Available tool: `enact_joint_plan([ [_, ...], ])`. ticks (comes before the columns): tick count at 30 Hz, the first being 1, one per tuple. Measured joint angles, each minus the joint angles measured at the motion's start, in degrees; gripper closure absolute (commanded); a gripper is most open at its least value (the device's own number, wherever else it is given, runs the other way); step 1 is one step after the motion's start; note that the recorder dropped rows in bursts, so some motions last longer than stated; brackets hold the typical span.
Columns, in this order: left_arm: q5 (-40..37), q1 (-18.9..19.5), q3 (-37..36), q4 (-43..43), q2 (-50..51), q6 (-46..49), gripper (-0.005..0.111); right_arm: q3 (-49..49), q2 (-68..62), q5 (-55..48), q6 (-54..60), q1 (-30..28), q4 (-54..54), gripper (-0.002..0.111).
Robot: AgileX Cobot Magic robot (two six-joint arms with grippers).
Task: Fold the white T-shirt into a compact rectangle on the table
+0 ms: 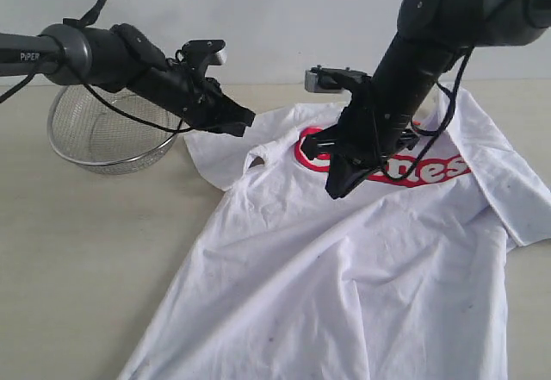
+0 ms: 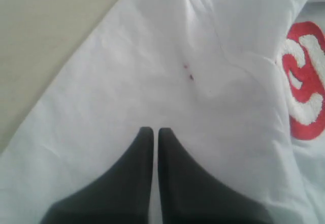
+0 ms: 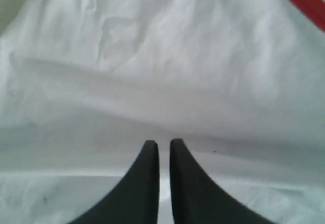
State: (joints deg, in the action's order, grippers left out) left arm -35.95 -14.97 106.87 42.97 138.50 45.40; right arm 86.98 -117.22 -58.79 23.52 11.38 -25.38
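Note:
The white T-shirt (image 1: 344,268) lies spread front-up on the table (image 1: 86,251), its red lettering (image 1: 422,171) across the chest at the far side. My left gripper (image 1: 248,120) hangs shut just over the shirt's far left sleeve, with nothing between its fingers (image 2: 144,142). My right gripper (image 1: 334,192) points down at the chest below the lettering. Its fingers (image 3: 150,155) stand almost together, and long raised folds of cloth (image 3: 177,82) show under them. The left wrist view shows white cloth (image 2: 152,71), a bit of lettering (image 2: 304,82) and bare table (image 2: 40,31).
A round wire-mesh basket (image 1: 103,134) stands on the table at the far left, right under my left arm. A pale wall runs behind the table. The shirt's hem runs off the near edge of the exterior view.

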Motion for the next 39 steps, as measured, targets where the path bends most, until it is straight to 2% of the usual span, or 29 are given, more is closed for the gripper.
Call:
enact_joint_plan([
  [6,-3.60,0.00,6.89,-6.06,0.47,-4.65,0.102,-22.46,15.83,25.22,-2.54,3.64,1.77,0.104],
  [11,-7.11,0.00,13.25,-10.27,4.18,-9.56,0.102,-35.60,20.38,31.40,-4.79,3.98,5.20,0.104],
  [14,-8.64,0.00,14.06,-10.86,6.06,-10.36,0.102,-40.27,20.38,33.26,-5.38,3.98,5.56,0.104],
  [20,-8.64,0.00,14.31,-11.10,7.40,-10.47,0.102,-41.49,20.38,37.84,-5.61,3.98,5.56,0.104],
  [29,-8.52,-0.10,14.53,-12.20,8.68,-11.43,0.102,-41.49,20.38,38.92,-5.61,3.98,5.92,0.104],
  [39,-8.30,-0.45,15.00,-22.14,8.46,-19.06,0.102,-41.49,20.38,39.89,-5.61,3.98,6.95,0.104],
])
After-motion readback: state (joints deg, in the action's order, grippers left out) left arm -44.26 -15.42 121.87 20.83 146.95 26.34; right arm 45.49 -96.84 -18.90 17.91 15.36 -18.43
